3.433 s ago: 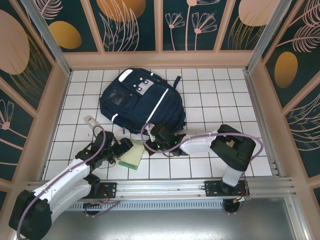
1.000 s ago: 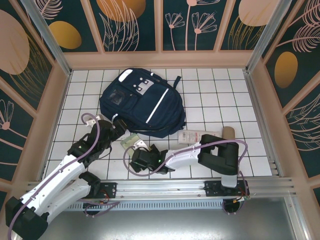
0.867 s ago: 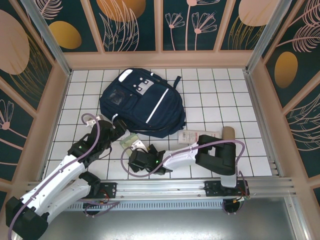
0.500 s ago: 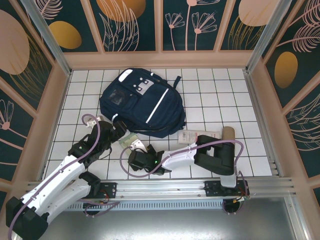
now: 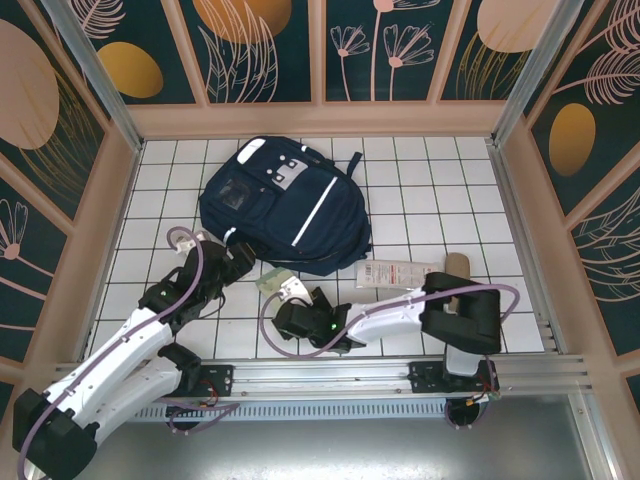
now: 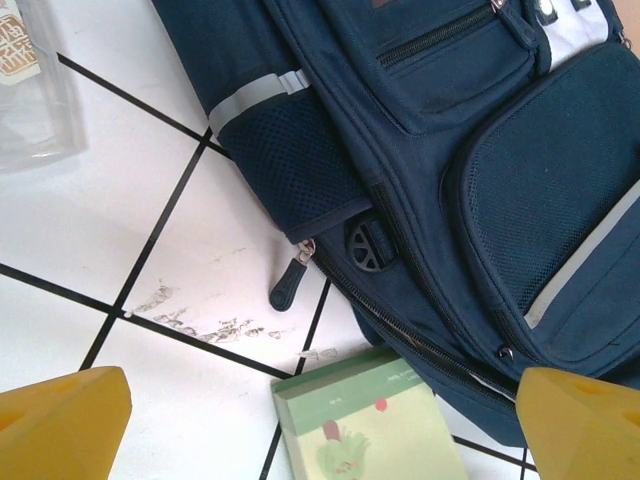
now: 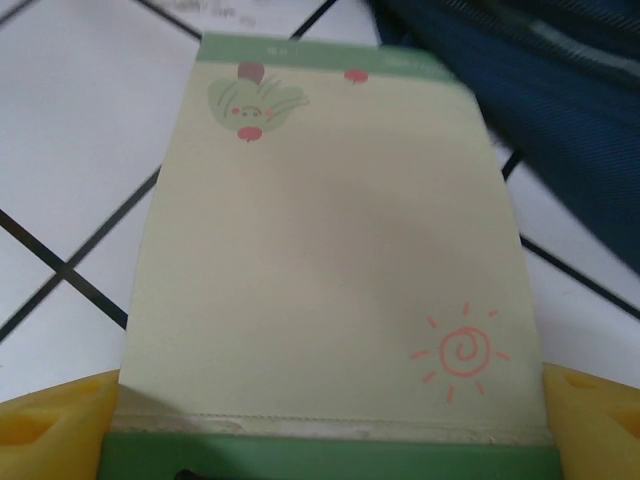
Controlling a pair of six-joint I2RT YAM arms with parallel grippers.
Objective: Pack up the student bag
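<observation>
Student bag [image 5: 285, 205] lies flat on the white tiled surface [image 5: 420, 190], seen from above, far of centre and a little to the left, with its white stripe and grey-white patches facing up. The left end effector [image 5: 240, 260] sits just beside the bag's near-left corner. The right end effector [image 5: 286, 289] reaches in from the right along the near side and has a pale green notepad [image 5: 270, 280] at its tip, close to the bag's near edge. A white tube [image 5: 395, 270] and a tan object [image 5: 457, 264] lie to the right, near the bag but apart from it.

From the left wrist, the left end effector [image 6: 320, 425] stands wide, its yellow fingertips [image 6: 60, 420] at the bottom corners with nothing gripped. The student bag [image 6: 450, 150] fills the upper right, with a zip pull [image 6: 290, 282] resting on the tile. The notepad [image 6: 370, 425] has a corner against the bag's edge. A clear packet [image 6: 35, 100] lies at the upper left.

From the right wrist, the right end effector [image 7: 320, 430] holds the notepad [image 7: 330, 270] across its width, with a yellow fingertip [image 7: 50, 420] pressed to each side edge. The pad shows a red sun doodle. The student bag [image 7: 540, 110] crosses the upper right corner, just past the pad's far end.
</observation>
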